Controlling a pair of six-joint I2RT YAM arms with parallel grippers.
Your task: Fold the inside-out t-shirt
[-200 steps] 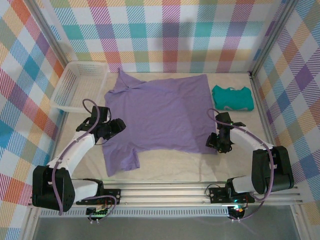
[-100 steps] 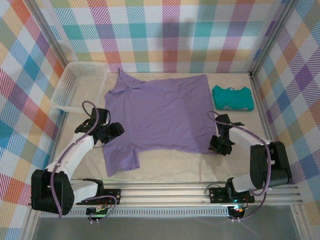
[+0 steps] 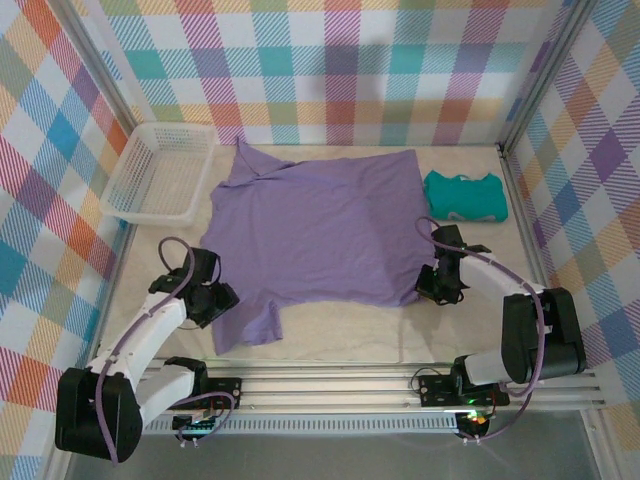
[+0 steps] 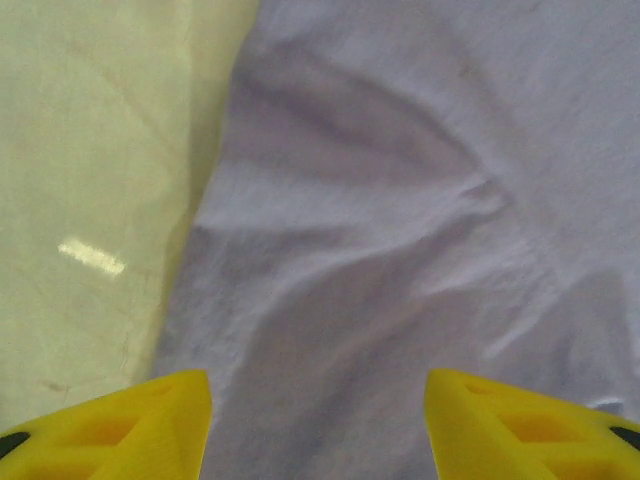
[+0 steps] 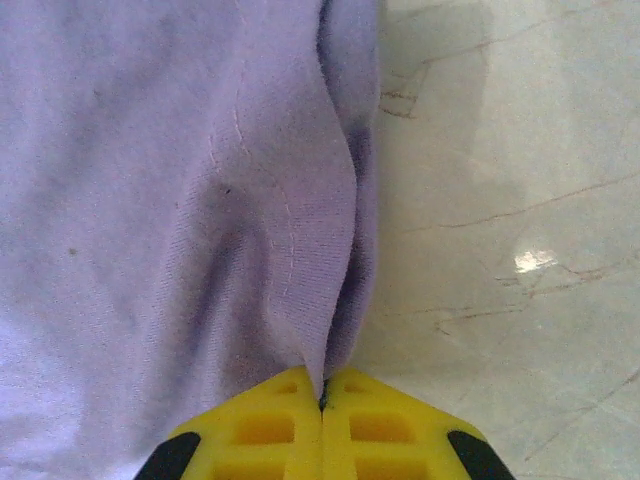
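One lavender t-shirt (image 3: 315, 225), two grippers at its side edges.
We list the shirt spread flat on the table (image 3: 350, 325), between the white basket (image 3: 125, 180) and the folded teal garment (image 3: 464, 196). The right gripper (image 5: 322, 402) has its yellow fingers pressed together, pinching a raised fold of the shirt's right edge. The left gripper (image 4: 318, 425) stands spread above the shirt's left edge.
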